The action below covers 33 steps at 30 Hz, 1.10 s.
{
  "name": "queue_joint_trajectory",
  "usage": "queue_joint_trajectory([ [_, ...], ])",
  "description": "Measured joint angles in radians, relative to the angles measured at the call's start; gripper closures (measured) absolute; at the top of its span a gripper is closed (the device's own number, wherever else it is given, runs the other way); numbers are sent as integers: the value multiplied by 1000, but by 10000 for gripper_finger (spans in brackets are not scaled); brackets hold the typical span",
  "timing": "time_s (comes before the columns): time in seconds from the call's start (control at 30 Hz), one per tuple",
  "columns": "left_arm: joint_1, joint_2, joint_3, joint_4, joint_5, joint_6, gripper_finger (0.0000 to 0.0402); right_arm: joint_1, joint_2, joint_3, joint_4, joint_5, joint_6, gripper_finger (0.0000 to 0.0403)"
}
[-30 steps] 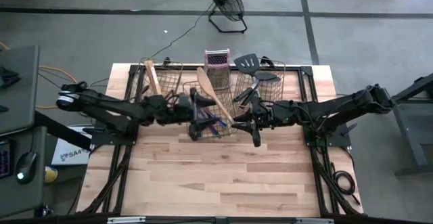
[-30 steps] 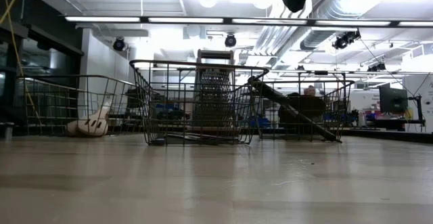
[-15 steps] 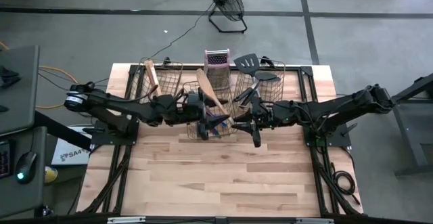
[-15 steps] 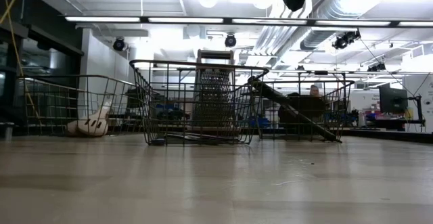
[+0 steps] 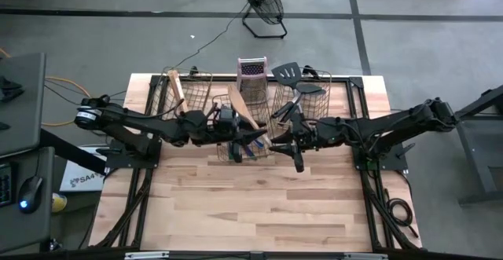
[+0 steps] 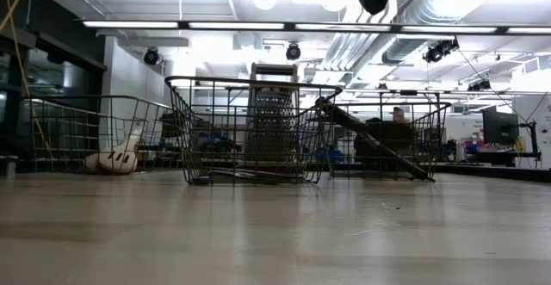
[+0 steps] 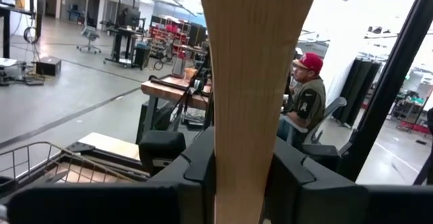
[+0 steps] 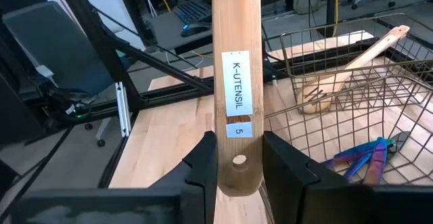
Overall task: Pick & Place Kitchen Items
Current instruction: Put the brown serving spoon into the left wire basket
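My left gripper has just clamped the wooden spatula above the middle wire basket, while my right gripper grips its labelled handle end, so a handover looks underway.

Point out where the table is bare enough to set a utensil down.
The whole near half of the table, in front of both arms, is bare. The far edge is crowded: three wire baskets, the box grater, and both pincers, left and right, each gripping a wooden utensil.
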Motion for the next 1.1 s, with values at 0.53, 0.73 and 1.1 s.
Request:
queue_joint_trajectory([
  [0.53,0,0,0,-35,1,3,324,5,0,0,8,-27,8,233],
  [0.73,0,0,0,-45,-2,3,324,5,-1,0,-19,-35,10,218],
  [1.1,0,-31,-1,-105,-70,30,324,0,-116,0,-302,-48,14,222],
])
